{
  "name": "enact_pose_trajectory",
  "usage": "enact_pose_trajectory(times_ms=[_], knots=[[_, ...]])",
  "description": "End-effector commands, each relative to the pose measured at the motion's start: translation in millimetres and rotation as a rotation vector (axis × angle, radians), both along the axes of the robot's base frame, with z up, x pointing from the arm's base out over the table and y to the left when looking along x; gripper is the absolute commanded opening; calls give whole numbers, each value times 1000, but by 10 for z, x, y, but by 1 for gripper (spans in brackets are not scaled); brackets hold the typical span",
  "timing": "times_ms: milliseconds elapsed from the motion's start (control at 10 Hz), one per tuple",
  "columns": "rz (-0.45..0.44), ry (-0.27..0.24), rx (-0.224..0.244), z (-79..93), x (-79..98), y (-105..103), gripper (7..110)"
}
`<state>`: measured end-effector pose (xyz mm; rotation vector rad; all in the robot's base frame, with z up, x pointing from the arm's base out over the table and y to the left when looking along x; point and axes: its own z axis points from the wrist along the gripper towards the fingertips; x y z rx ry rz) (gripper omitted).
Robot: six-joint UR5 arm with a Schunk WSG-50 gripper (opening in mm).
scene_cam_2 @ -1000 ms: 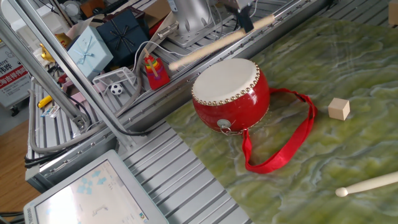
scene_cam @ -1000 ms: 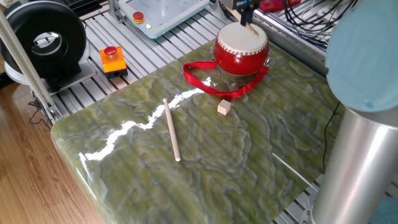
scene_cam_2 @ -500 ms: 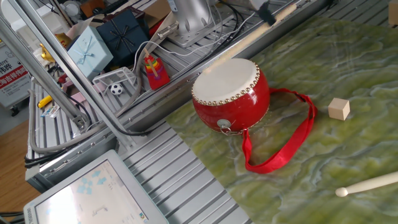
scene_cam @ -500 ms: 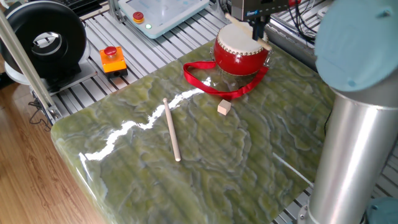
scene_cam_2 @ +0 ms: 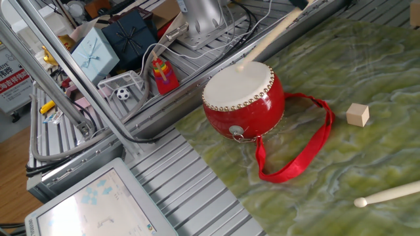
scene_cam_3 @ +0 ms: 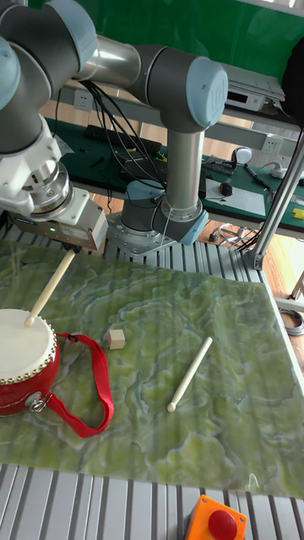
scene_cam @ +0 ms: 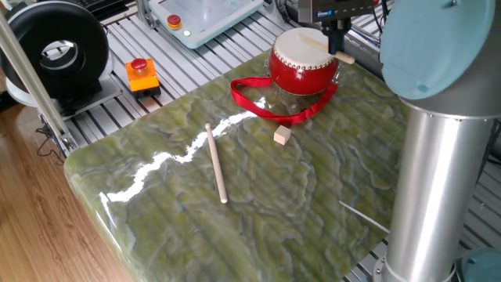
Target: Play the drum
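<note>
Drum (scene_cam_2: 244, 97), my stick's tip above its skin.
My gripper (scene_cam: 338, 37) clamps the stick (scene_cam_3: 49, 288); spare stick (scene_cam: 215, 163) beside the drum.

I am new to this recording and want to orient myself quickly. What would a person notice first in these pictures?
First, the glossy red drum with its cream skin and red strap, at the edge of the green marbled table. A drumstick held by the gripper slants down, its tip above the skin. A second stick and a small wooden cube lie loose nearby.
</note>
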<state>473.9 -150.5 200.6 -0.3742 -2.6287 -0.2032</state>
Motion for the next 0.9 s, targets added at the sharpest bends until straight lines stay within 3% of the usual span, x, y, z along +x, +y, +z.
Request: enact_pose_trajectory(times_ms=[0,200,300,500,800], knots=[[43,-92,-87,-146,211,-277,7],[52,-94,-70,-280,261,-305,7],[70,-111,-95,-371,313,-427,7],[81,-105,-95,-428,327,-521,7],[23,12,95,-198,148,-217,7]])
